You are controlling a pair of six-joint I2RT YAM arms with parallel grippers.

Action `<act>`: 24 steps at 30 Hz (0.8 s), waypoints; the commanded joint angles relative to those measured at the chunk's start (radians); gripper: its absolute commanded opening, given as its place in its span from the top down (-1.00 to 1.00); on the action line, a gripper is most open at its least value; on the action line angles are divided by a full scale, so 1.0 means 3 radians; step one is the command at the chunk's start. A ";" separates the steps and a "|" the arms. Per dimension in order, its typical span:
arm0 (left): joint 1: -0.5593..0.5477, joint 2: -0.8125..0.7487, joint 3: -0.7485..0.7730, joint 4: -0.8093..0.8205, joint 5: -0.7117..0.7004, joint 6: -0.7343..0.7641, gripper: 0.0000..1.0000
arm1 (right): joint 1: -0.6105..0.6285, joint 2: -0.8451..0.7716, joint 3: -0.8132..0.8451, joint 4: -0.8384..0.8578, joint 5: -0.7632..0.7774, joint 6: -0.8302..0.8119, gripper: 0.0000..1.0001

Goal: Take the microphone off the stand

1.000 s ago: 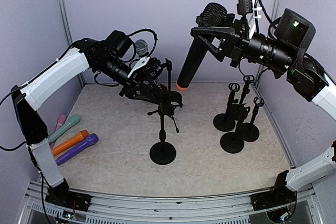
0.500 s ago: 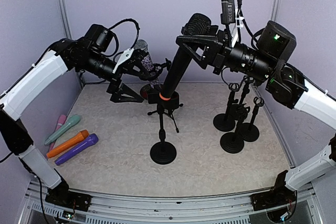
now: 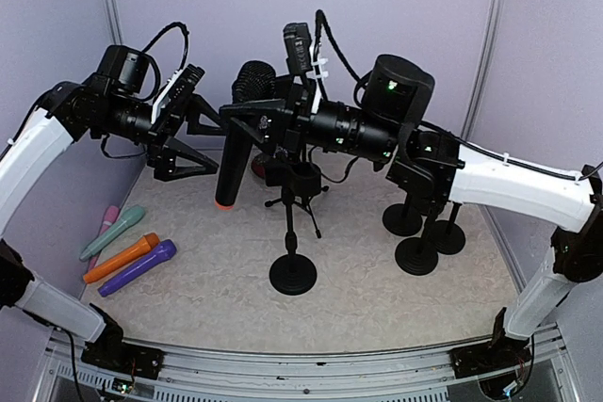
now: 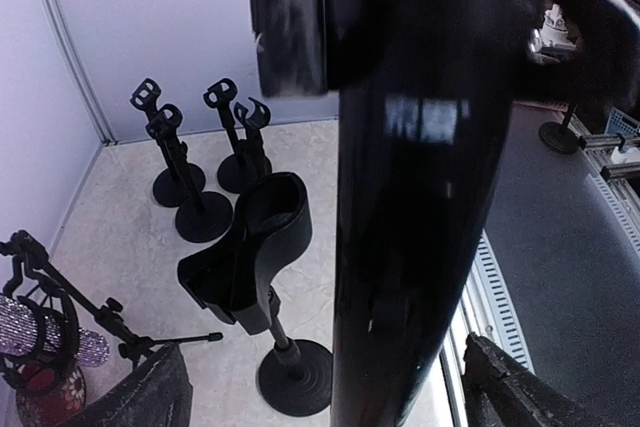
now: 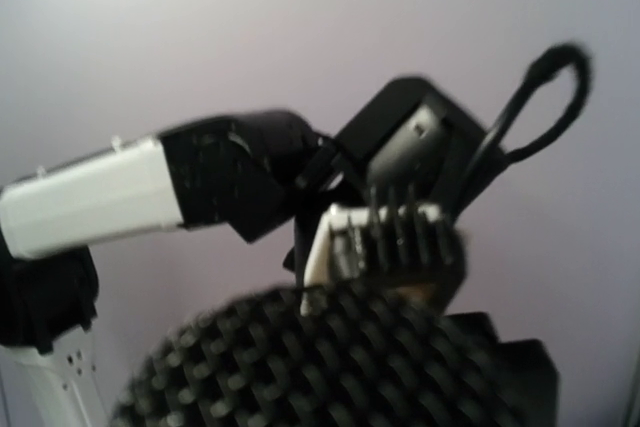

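Top external view: the right gripper (image 3: 247,127) pinches the black microphone (image 3: 228,176) just under its mesh head and holds it in the air, tilted, its orange-ringed lower end pointing down. The microphone is clear of the stand (image 3: 292,275), up at about ten o'clock from the stand's empty clip. The left gripper (image 3: 212,150) hangs at nine o'clock of the microphone with its fingers spread wide. In the left wrist view these fingers (image 4: 140,397) sit on either side of the dark barrel, and no contact with it shows.

Just behind the clip, at twelve o'clock, stands a small tripod stand (image 3: 301,202) carrying a glittery microphone (image 4: 55,332). It is the nearest obstacle to the microphone's lower end.

Three spare stands (image 3: 419,256) cluster at three o'clock of the stand, near one another and well apart from the microphone. A teal microphone (image 3: 111,233), an orange microphone (image 3: 120,258) and a purple microphone (image 3: 138,267) lie side by side on the table (image 3: 377,308) at nine o'clock of the base.
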 commanded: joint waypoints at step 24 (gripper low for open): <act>0.0566 -0.0091 -0.0817 -0.0230 -0.0539 0.0397 0.74 | 0.0207 0.0295 0.0353 -0.0176 0.0751 -0.0217 -1.00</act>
